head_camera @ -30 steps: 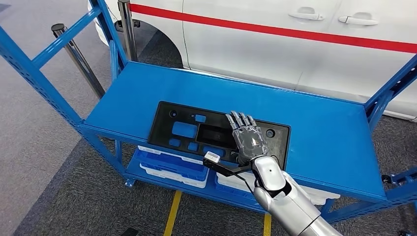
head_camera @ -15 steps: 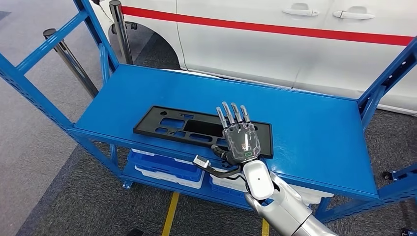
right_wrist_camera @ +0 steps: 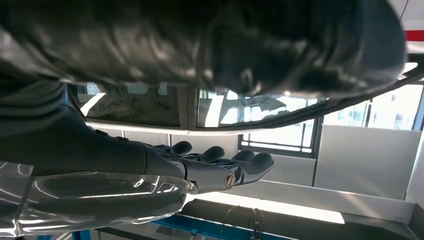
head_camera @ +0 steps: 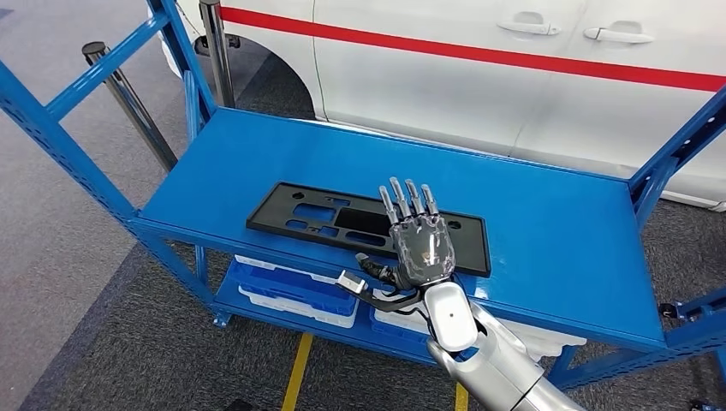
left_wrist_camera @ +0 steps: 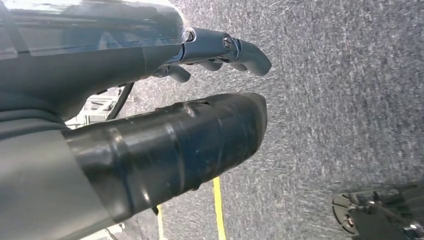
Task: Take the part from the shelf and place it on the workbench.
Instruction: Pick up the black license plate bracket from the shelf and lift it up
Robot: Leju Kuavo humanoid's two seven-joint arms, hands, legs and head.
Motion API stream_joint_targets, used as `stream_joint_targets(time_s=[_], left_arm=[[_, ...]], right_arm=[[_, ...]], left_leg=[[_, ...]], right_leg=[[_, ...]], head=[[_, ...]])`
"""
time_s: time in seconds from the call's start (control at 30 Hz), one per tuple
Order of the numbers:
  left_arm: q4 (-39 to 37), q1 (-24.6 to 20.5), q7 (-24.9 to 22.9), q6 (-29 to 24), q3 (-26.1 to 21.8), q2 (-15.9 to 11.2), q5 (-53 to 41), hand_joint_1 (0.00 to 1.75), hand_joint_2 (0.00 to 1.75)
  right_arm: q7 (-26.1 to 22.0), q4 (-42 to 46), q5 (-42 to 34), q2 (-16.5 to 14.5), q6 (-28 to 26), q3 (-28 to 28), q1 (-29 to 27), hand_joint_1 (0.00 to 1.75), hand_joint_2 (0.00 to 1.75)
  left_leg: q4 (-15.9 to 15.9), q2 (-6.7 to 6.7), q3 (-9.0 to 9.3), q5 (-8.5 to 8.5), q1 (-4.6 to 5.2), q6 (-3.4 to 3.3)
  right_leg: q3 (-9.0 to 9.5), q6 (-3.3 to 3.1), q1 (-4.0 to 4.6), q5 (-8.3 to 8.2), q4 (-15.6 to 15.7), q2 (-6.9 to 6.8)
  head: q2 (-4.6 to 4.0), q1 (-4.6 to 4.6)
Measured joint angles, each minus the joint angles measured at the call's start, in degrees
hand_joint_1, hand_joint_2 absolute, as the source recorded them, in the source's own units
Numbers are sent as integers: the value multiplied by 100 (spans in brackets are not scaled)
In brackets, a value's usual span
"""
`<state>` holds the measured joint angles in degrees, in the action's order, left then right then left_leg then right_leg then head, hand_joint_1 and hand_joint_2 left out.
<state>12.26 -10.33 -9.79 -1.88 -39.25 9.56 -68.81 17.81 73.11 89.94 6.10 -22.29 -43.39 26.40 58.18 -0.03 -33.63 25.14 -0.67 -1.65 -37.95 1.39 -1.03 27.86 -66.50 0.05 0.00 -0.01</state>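
Note:
The part (head_camera: 325, 218) is a flat black panel with several cut-outs. It lies flat on the top deck of the blue shelf (head_camera: 556, 231), near the front edge. My right hand (head_camera: 419, 244) hovers over the panel's right half, palm down and fingers straight and slightly apart; its thumb sits by the panel's near edge. The right wrist view shows this right hand (right_wrist_camera: 220, 172) with its fingers stretched out and nothing between them. My left hand (left_wrist_camera: 220, 50) hangs over grey carpet and holds nothing.
A white car (head_camera: 514, 86) with a red stripe stands right behind the shelf. Blue uprights (head_camera: 51, 128) frame both ends. White and blue bins (head_camera: 291, 291) sit on the lower deck. Chrome posts (head_camera: 128, 94) stand at the back left. A yellow floor line (head_camera: 298, 368) runs underneath.
A second ago the panel stood tilted up under my right hand; now it lies flat on the deck. The hand stays spread above it. The camera has shifted slightly.

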Motion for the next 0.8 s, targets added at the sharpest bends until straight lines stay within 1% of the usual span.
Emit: stream_joint_targets(time_s=[0.03, 0.07, 0.1, 0.13, 0.17, 0.2, 0.23, 0.27, 0.33, 0.37, 0.4, 0.43, 0.47, 0.5, 0.53, 0.57, 0.6, 0.63, 0.7, 0.73, 0.77, 0.8], left_arm=[[0, -5, 1, -1, 5, 7, -1, 0, 0], [0, -9, 1, -2, 11, 9, -1, 0, 0], [0, -10, 2, -2, 20, 10, -2, 0, 0], [0, -11, 4, -2, 29, 10, -2, 0, 0], [0, -10, 8, -1, 37, 10, -3, 0, 0], [0, -9, 13, 1, 43, 10, -3, 0, 0], [0, -13, 19, 3, 49, 10, -4, 0, 0], [0, -18, 24, 7, 55, 10, -4, 0, 0], [0, -22, 29, 15, 67, 12, -4, 0, 0], [0, -21, 30, 17, 71, 13, -4, 0, 0], [0, -19, 30, 17, 73, 14, -4, 0, 0], [0, -19, 30, 17, 73, 15, -4, 0, 0], [0, -21, 30, 17, 74, 15, -4, 0, 0], [0, -26, 30, 17, 75, 15, -4, 0, 0], [0, -35, 30, 17, 76, 14, -4, 0, 0], [0, -46, 30, 17, 78, 13, -4, 0, 0], [0, -54, 31, 17, 79, 13, -4, 0, 0], [0, -60, 31, 17, 80, 12, -4, 0, 0], [0, -61, 32, 17, 81, 17, -4, 0, 0], [0, -62, 32, 17, 81, 20, -4, 0, 0], [0, -67, 32, 17, 82, 23, -4, 0, 0], [0, -72, 32, 17, 83, 25, -4, 0, 0]], right_arm=[[-6, 10, 0, 0, 1, 0, 1, 0, 0], [-16, 20, -6, 0, 6, 0, 0, 0, 0], [-48, 28, -34, 1, 24, 0, 0, 0, 0], [-93, 33, -79, 1, 51, 0, -2, 0, 0], [-157, 36, -144, -1, 91, 1, -3, 0, 0], [-232, 36, -222, -5, 141, 1, -4, 0, 0], [-301, 36, -297, -17, 192, 2, -4, 0, 0], [-369, 34, -380, -35, 253, 2, -5, 0, 0], [-487, 12, -556, -79, 383, 1, -13, 0, 0], [-537, -11, -644, -100, 446, 0, -23, 0, 0], [-574, -40, -718, -119, 498, 0, -34, 0, 0], [-598, -68, -771, -139, 535, 0, -44, 0, 0], [-611, -93, -806, -159, 557, 0, -50, 0, 0], [-616, -112, -826, -181, 569, 0, -51, 0, 0], [-617, -126, -837, -202, 572, 0, -48, 0, 0], [-618, -139, -848, -218, 573, 0, -47, 0, 0], [-620, -152, -858, -231, 573, 0, -47, 0, 0], [-624, -165, -864, -239, 574, 0, -47, 0, 0], [-640, -186, -890, -251, 580, 0, -46, 0, 0], [-658, -193, -929, -255, 598, 0, -41, 0, 0], [-680, -201, -988, -257, 630, 0, -36, 0, 0], [-713, -212, -1074, -258, 679, -1, -33, 0, 0]], left_leg=[[34, -3, -8, 22, 9, 26], [55, -6, -17, 37, 19, 54], [61, -7, -24, 44, 29, 85], [60, -8, -25, 44, 36, 114], [51, -8, -23, 46, 31, 141], [78, -7, -31, 74, 22, 169], [182, -6, -72, 154, 16, 196], [407, -5, -170, 297, 10, 223], [1153, -4, -512, 675, 2, 263], [1509, -3, -682, 803, 0, 270], [1691, -3, -775, 823, 0, 266], [1653, -4, -765, 731, 2, 252], [1383, -4, -642, 542, 6, 225], [952, -5, -444, 322, 13, 186], [553, -4, -247, 169, 28, 148], [245, -5, -99, 69, 43, 116], [81, -8, -24, 42, 59, 95], [54, -11, -10, 58, 72, 85], [-9, -13, 9, 23, 57, 44], [-50, -7, 29, 0, 41, 11], [-91, -2, 46, -23, 23, -19], [-111, 3, 55, -35, 16, -39]], right_leg=[[164, -15, 4, -118, 342, -2], [267, -38, 8, -170, 560, 1], [306, -70, 21, -166, 646, 8], [301, -103, 34, -178, 651, 17], [302, -140, 28, -186, 656, 22], [307, -174, 23, -196, 670, 23], [313, -206, 12, -206, 686, 20], [318, -232, 2, -213, 700, 16], [316, -262, 12, -210, 701, 7], [314, -268, 22, -208, 700, 5], [315, -271, 32, -206, 699, 4], [320, -273, 40, -205, 698, 6], [329, -273, 48, -203, 698, 11], [341, -272, 55, -200, 698, 16], [348, -264, 68, -195, 698, 19], [349, -251, 75, -194, 699, 21], [347, -230, 78, -193, 702, 19], [344, -204, 78, -198, 709, 16], [350, -138, 74, -191, 713, 12], [325, -105, 74, -134, 646, 11], [251, -74, 74, -18, 473, 11], [117, -51, 66, 152, 178, 11]], head=[[0, 0], [0, -1], [0, -1], [0, -2], [0, -2], [0, -2], [0, -3], [0, -3], [0, -4], [0, -3], [0, -3], [0, -3], [0, -3], [0, -4], [0, -3], [0, -3], [0, -3], [0, -3], [0, -3], [0, -2], [0, -1], [0, -1]])
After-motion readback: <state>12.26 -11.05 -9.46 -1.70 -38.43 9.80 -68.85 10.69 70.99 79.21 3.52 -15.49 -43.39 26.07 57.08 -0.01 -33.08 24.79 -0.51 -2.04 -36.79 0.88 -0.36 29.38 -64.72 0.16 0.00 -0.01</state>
